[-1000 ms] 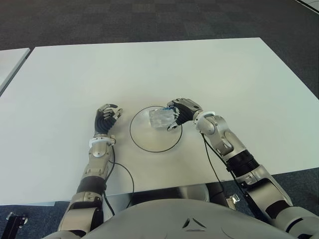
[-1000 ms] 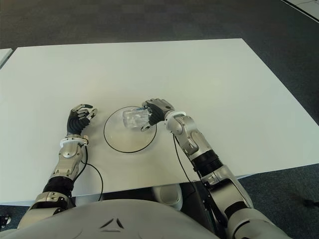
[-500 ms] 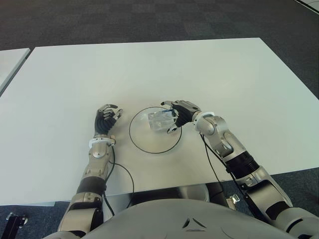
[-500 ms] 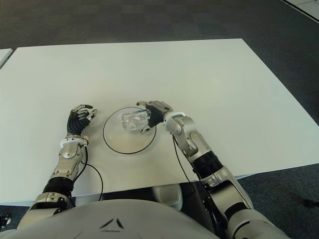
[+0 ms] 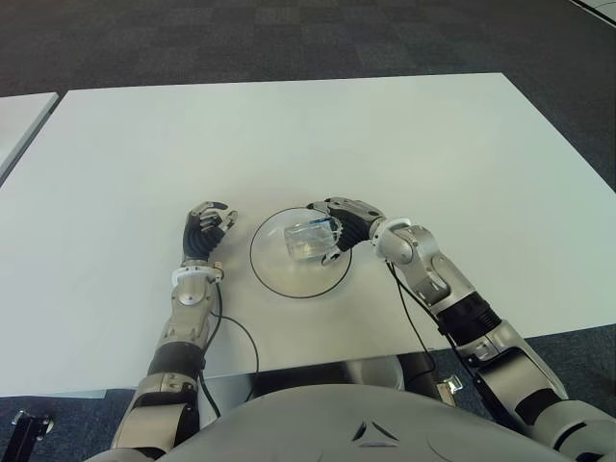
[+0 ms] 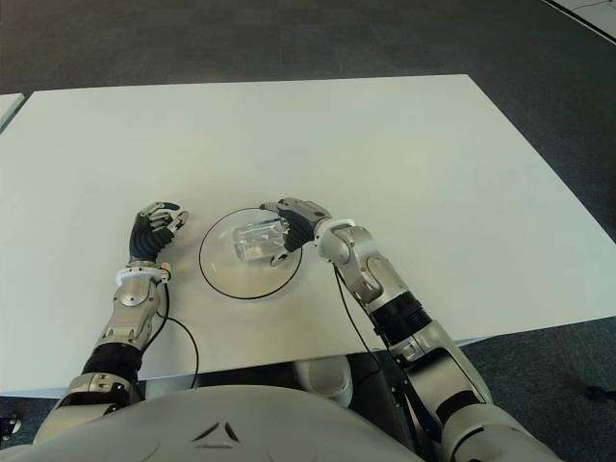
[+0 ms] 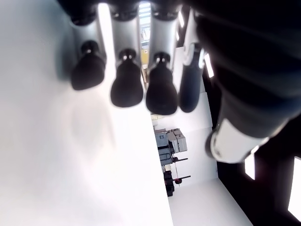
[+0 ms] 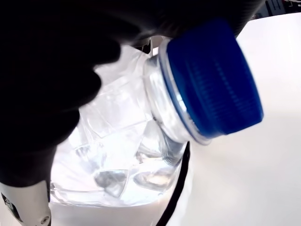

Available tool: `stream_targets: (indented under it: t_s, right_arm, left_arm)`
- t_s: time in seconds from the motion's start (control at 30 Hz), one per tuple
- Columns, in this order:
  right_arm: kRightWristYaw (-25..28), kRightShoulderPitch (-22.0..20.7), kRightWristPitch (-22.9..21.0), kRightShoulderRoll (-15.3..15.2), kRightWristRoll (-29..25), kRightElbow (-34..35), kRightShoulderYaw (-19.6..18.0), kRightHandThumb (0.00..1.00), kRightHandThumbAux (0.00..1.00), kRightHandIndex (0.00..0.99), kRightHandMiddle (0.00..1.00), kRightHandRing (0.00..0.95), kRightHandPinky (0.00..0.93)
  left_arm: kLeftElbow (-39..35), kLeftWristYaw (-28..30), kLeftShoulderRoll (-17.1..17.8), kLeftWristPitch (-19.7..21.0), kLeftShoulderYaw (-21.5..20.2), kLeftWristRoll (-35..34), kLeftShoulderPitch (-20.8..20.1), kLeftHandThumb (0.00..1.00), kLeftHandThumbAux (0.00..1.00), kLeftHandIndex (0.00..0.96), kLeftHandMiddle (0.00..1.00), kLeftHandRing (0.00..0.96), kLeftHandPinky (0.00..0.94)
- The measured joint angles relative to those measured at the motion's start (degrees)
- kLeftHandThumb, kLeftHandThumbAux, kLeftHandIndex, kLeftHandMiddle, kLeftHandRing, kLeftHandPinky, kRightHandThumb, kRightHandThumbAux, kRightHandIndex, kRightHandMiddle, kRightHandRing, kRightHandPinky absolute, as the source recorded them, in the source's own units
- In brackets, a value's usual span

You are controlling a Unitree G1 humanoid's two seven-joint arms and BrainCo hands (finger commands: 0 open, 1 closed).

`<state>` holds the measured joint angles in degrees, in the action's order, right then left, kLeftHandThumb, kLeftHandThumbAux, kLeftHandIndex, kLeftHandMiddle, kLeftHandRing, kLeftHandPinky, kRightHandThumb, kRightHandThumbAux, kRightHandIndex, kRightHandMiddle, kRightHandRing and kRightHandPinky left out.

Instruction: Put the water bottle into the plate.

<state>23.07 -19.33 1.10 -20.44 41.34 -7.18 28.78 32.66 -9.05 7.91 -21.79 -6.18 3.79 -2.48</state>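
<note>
On the white table (image 5: 404, 135) in front of the robot sits a plate (image 5: 274, 281) with a thin dark rim, close to the near edge and roughly central between the two arms. A clear water bottle (image 5: 310, 238) lies on its side inside that rim, toward the plate's right half, its blue cap (image 8: 214, 77) pointing to the right hand (image 5: 358, 219). That hand reaches in from the right and sits over the plate's right edge, its dark fingers (image 5: 327, 208) loosely arched over the cap end of the bottle. From the head cameras the fingers look partly uncurled, with the thumb below the bottle and the others above it; the right wrist view shows a dark finger lying against the crumpled clear body just beside the cap. Whether the hand has a real grip on the bottle or is merely touching it, I cannot tell.

Over on the other side, the left hand (image 5: 205, 229) shows on the table just left of the plate, clear of its rim. Its fingers (image 7: 127, 87) are curled inward and hold nothing, the rounded black tips hanging close above the bare white tabletop. A thin black cable (image 5: 234, 327) loops on the table near the left forearm.
</note>
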Motion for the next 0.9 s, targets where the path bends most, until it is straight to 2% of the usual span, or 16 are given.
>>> stream_targets:
  t_s: [0.27,0.33,0.47,0.67,0.9]
  right_arm:
    - [-3.88,0.1,2.39,-0.22,0.83,-0.92,0.04,0.232,0.628,0.0,0.0,0.0,0.0]
    - [-5.16,0.31,2.79,-0.29,1.47,-0.64,0.07,0.255,0.579,0.0,0.0,0.0,0.0]
    - [-8.15,0.77,3.89,-0.59,3.01,0.51,0.29,0.332,0.405,0.0,0.0,0.0,0.0]
    - [-11.89,0.78,5.36,-0.3,3.73,1.0,0.29,0.42,0.242,0.0,0.0,0.0,0.0]
    - [-15.98,0.88,6.43,1.21,3.26,0.82,-0.28,0.473,0.157,0.0,0.0,0.0,0.0]
  left_arm:
    - [0.01,0.0,0.0,0.01,-0.01,0.03,0.0,0.709,0.717,0.438,0.776,0.774,0.761]
    - [0.04,0.0,0.0,0.01,-0.01,0.04,-0.01,0.708,0.717,0.438,0.778,0.776,0.764]
    - [0.28,0.0,0.0,0.0,-0.07,0.02,-0.09,0.709,0.717,0.438,0.78,0.779,0.767]
    - [0.54,0.0,-0.02,0.0,-0.06,0.02,-0.39,0.709,0.717,0.438,0.784,0.784,0.779]
    - [0.48,0.0,-0.13,0.02,-0.12,-0.04,-0.39,0.709,0.718,0.438,0.79,0.789,0.78]
